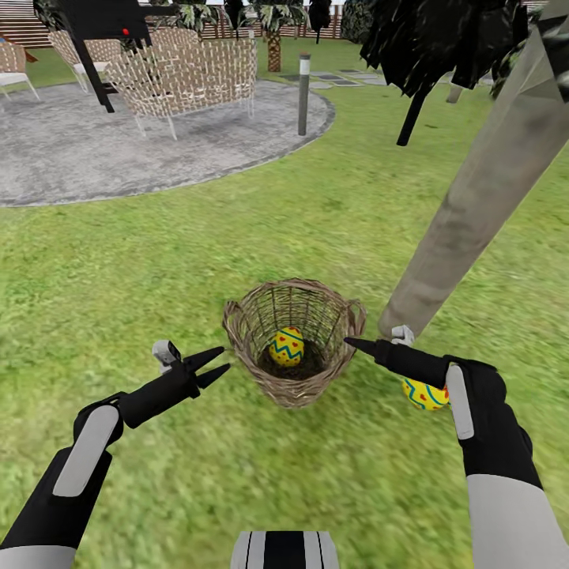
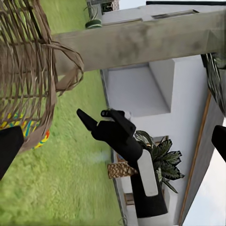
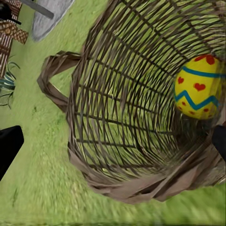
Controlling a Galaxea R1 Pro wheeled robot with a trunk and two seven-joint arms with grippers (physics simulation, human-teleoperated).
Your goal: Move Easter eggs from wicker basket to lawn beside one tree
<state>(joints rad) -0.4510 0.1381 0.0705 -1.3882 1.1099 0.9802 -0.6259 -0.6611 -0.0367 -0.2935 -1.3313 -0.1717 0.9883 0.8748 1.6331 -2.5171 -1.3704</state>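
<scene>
1. Grippers first: the left gripper (image 1: 215,365) hovers over the lawn (image 1: 158,261) just left of the wicker basket (image 1: 294,341), its two black fingers parted a little with nothing between them and touching nothing.
2. The right gripper (image 1: 352,343) sits at the basket's right rim. From the head view its fingers look like one dark point, so I cannot tell how far apart they are; the left wrist view shows it (image 2: 82,117) from the side, empty, close beside the basket wall (image 2: 28,70).
3. Eggs counted: two are visible. One egg (image 1: 287,346) rests on the basket floor; the right wrist view shows it (image 3: 199,84) against the inner weave. A second egg (image 1: 424,393) lies on the grass outside the basket, partly hidden under the right forearm, near the foot of the tree (image 1: 474,197).
4. One basket, one near trunk, both on the grass and just beside each other.
5. Looks: each egg is yellow with red hearts and a blue-green zigzag band. The basket is round, brown, open-weave, with a braided rim and a looped side handle (image 3: 54,77), and narrows toward its base. The trunk is smooth and pale grey-beige, under a dark canopy (image 1: 442,39).
</scene>
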